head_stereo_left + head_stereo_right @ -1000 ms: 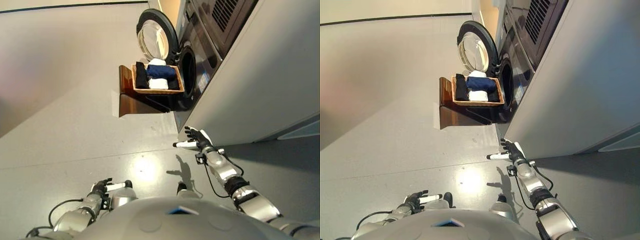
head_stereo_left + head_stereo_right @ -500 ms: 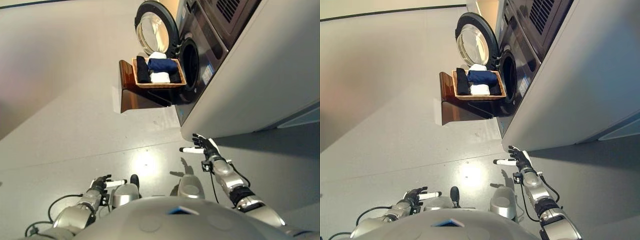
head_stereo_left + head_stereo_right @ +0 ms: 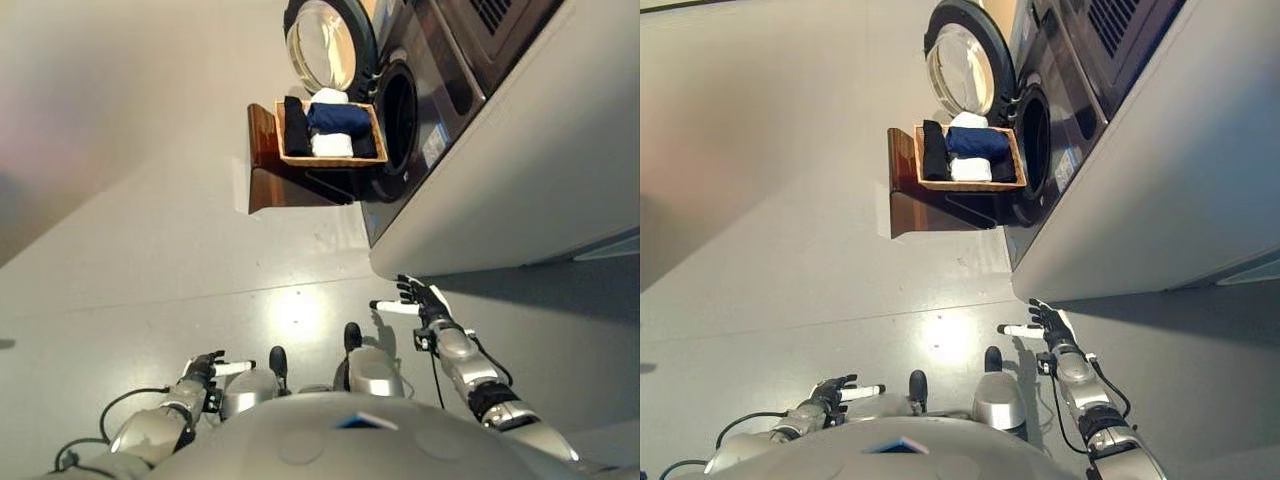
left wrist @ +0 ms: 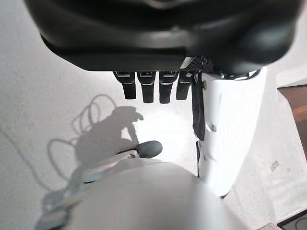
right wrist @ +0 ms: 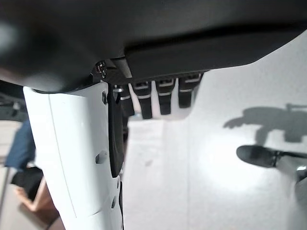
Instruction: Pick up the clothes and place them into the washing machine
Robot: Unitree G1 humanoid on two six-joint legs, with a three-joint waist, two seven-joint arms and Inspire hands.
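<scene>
Clothes (image 3: pixel 335 127): folded black, navy and white pieces packed in a wooden basket (image 3: pixel 284 152) at 12 o'clock, the navy one running toward the washing machine (image 3: pixel 420 120) at 1 o'clock; its round door (image 3: pixel 328 45) stands open. Basket sits on a dark stand (image 3: pixel 275 185). Right hand (image 3: pixel 422 300) at 4 o'clock: fingers straight, empty. Left hand (image 3: pixel 205 368) at 7 o'clock: relaxed, empty

This is a laundry room. A dark front-loading washer (image 3: pixel 405 115) stands with its round door (image 3: pixel 330 45) swung wide, set in a row of tall grey cabinets (image 3: pixel 520 150). In front of the drum a wooden stand (image 3: pixel 275 180) carries a basket (image 3: pixel 330 158) of folded clothes (image 3: pixel 335 120). The floor (image 3: pixel 150 220) is plain, smooth grey, with a pale wall (image 3: pixel 100 60) beyond.
</scene>
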